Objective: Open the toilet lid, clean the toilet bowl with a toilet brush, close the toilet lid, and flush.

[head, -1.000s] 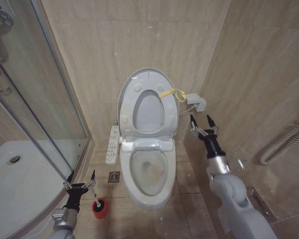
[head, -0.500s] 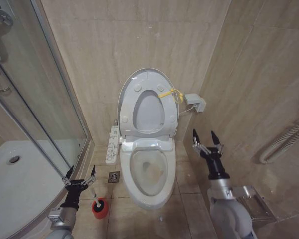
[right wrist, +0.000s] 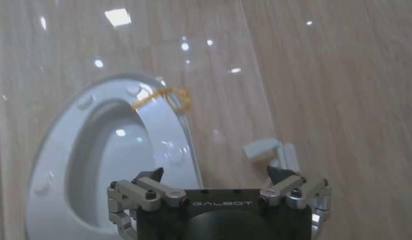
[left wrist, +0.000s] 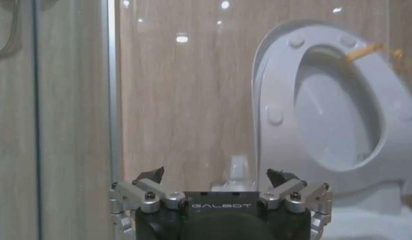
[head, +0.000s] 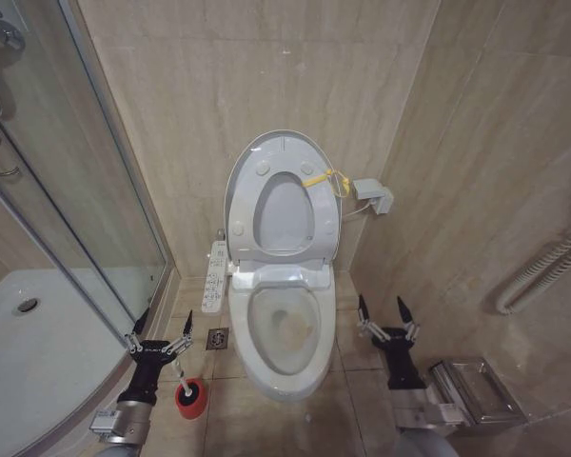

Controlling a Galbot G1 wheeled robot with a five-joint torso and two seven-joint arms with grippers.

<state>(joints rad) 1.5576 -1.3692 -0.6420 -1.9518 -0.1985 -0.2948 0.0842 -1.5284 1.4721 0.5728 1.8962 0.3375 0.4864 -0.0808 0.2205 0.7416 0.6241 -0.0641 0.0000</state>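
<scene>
Head view: toilet lid [head: 266,157] already up, leaning on the back wall above frame centre, seat ring [head: 284,211] raised against it. Toilet bowl [head: 284,328] exposed at lower centre, white glazed ceramic oval, beige-tinted inside.

Toilet brush [head: 191,397] at lower left on the floor tiles, standing in its small red cup; slim white handle roughly upright, slightly tilted, knob end just below the fingertips. Left gripper [head: 159,330] directly above and a touch left of the handle top, fingers spread, nothing held. Clearly the nearer arm for the brush; likely needs a short drop along the handle's long axis, then a pinch on the shaft. Thin smooth plastic, so may slip or tip the cup if hit off-centre.

Right gripper [head: 382,315] at lower right, beside the bowl's rim, fingers spread and empty, well apart from the brush with the bowl between.

Left wrist view: left gripper [left wrist: 221,181] splayed wide, glass shower door [left wrist: 52,110] on one side, lid underside with round bumpers on the other.

Right wrist view: right gripper [right wrist: 219,180] splayed too, facing the raised lid [right wrist: 92,150] and tiled wall.
</scene>
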